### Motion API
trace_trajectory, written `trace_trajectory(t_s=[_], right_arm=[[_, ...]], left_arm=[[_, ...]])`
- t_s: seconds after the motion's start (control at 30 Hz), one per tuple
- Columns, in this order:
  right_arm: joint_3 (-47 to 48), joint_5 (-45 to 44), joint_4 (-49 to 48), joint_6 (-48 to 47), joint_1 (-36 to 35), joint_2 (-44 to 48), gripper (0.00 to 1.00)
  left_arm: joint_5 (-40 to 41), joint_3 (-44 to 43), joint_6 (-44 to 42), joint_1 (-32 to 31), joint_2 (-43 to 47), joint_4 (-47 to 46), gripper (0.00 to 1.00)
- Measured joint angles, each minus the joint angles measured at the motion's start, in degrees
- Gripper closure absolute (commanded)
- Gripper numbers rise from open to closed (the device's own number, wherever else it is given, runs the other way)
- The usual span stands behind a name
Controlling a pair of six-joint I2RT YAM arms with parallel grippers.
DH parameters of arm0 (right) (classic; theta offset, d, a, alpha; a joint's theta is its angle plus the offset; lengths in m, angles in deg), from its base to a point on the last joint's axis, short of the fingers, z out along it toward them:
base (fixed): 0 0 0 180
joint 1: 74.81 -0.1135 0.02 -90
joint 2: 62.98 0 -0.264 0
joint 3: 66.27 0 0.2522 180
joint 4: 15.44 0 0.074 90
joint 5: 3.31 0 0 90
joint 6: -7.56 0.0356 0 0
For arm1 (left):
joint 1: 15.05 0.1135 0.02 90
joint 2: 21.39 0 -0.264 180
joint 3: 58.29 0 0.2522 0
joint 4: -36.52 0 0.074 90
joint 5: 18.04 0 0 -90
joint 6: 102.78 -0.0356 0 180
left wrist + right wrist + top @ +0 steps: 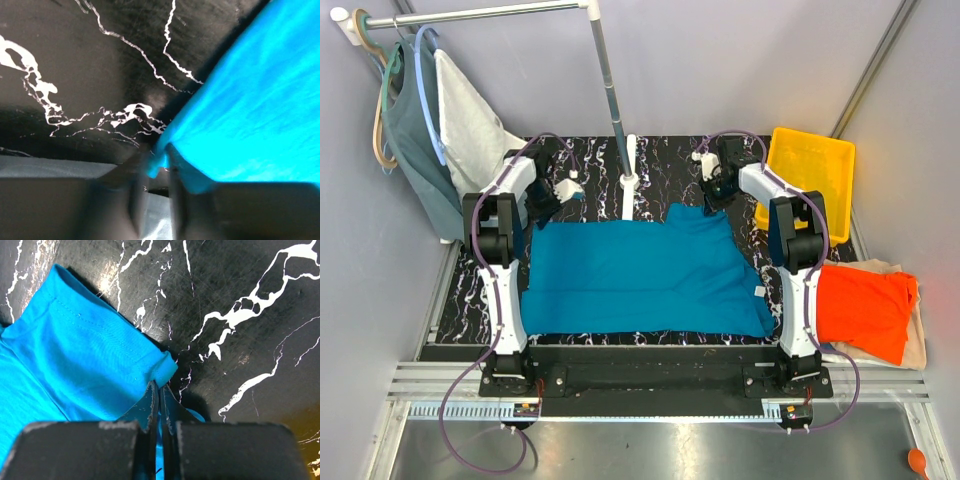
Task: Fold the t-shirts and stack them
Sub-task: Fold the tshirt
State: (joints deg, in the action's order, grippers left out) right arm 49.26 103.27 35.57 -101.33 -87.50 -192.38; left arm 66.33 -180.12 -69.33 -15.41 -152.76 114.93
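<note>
Nearest, the blue t-shirt (630,275) lies spread flat over the black marbled counter (650,160), reaching almost to its near edge. To the right, off the black surface, the orange t-shirt (865,310) lies on top of the cream t-shirt (917,345).

Farther on, at the blue shirt's far right corner, the right wrist view shows a stitched sleeve hem. The right tool (159,390) is clenched on its corner, with blue cloth on both sides of the tips. The left wrist view is blurred. It shows the left tool (156,161) at the far left corner with a fold of the shirt's edge between its fingers; I cannot tell whether it pinches the cloth.

Only the overhead view takes in the yellow bin (812,136) at the far right corner, its yellow floor in plain sight. It alone also shows the rail (480,14) at far left, hung with a grey-green top (415,150) and a white cloth (470,125).
</note>
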Motion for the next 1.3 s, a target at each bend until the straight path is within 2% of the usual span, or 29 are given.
trace_trajectory(t_s=[0.03, 0.37, 0.67, 0.9, 1.1, 1.3], right_arm=[[-0.2, 0.0, -0.1, -0.2, 0.0, 0.1, 1.00], [-0.7, -2.4, 0.7, -1.3, 0.0, 1.6, 1.00], [-1.2, -3.0, 3.4, -1.9, 0.0, 12.0, 1.00], [-11.5, -3.0, 4.8, -2.6, -0.6, 26.1, 1.00], [-24.2, -3.1, 7.0, -3.6, -2.4, 35.8, 1.00], [-31.6, -3.0, 9.9, -3.8, -4.8, 41.5, 1.00]], left_arm=[[-0.2, -0.1, 0.2, 0.0, -0.1, 0.1, 1.00], [0.2, -0.6, 4.7, -0.3, -0.1, 0.3, 1.00], [3.8, -0.1, 10.8, -4.8, 4.7, 0.1, 1.00], [7.1, 9.3, 14.9, -10.1, 18.3, 0.0, 1.00], [9.0, 20.0, 17.0, -10.4, 28.2, 0.0, 1.00], [10.5, 29.4, 19.0, -10.7, 33.6, 0.3, 1.00]])
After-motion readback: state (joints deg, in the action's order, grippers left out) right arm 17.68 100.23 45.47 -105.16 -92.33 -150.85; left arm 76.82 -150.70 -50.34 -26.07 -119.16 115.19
